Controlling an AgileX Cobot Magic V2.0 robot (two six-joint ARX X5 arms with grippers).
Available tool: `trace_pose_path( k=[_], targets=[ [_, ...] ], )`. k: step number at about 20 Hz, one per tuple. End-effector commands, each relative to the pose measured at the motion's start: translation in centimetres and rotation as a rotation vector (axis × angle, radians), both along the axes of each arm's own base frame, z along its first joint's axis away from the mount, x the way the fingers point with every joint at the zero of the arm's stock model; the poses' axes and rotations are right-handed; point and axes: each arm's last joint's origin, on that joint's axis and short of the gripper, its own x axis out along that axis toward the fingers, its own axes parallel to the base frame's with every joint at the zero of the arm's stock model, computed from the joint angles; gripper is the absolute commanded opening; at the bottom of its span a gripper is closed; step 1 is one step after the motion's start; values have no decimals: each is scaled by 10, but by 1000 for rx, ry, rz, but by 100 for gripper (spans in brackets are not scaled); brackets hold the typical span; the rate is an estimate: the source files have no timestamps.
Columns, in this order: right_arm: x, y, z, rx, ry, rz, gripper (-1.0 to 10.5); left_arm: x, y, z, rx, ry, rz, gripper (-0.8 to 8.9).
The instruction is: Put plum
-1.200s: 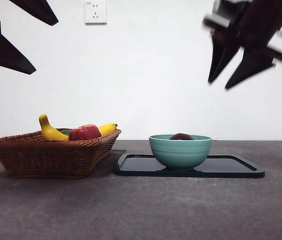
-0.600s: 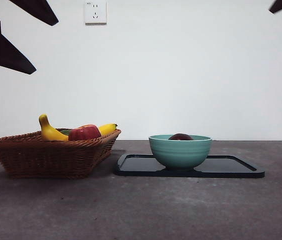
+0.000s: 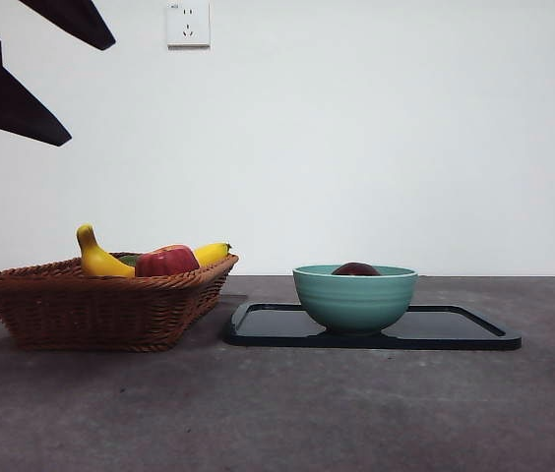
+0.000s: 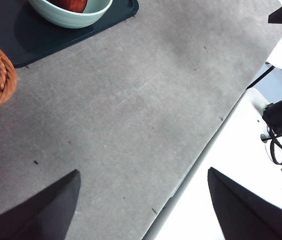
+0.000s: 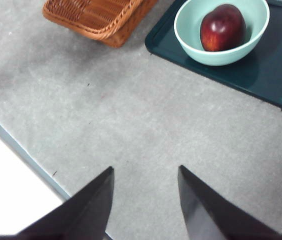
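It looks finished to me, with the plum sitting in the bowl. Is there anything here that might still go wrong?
Little, probably. The plum lies in the middle of the green bowl, but it might roll if the bowl is bumped. The bowl only stands loose on the dark tray, so a knock to the tray could shift it. The wicker basket sits close beside the tray, and an arm reaching there for the apple or banana might brush it.
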Motion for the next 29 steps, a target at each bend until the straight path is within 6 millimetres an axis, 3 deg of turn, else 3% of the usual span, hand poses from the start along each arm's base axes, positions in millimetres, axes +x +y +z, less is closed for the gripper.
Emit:
trace_pose_path(
  k=[1, 9, 16, 23, 29],
  targets=[
    [1, 1, 3, 14, -7, 1, 204, 1, -2, 3, -8, -11, -8, 405],
    [1, 1, 3, 19, 0, -5, 204, 2, -7, 7, -59, 10, 26, 404],
    [1, 1, 3, 20, 2, -7, 204, 20, -34, 35, -144, -86, 172, 404],
    [1, 1, 3, 26, 9, -14, 204, 87, -93, 60, -48, -65, 196, 404],
    [0, 1, 2, 29, 34, -26, 204, 150, -150, 43, 55, -33, 193, 401]
  ],
)
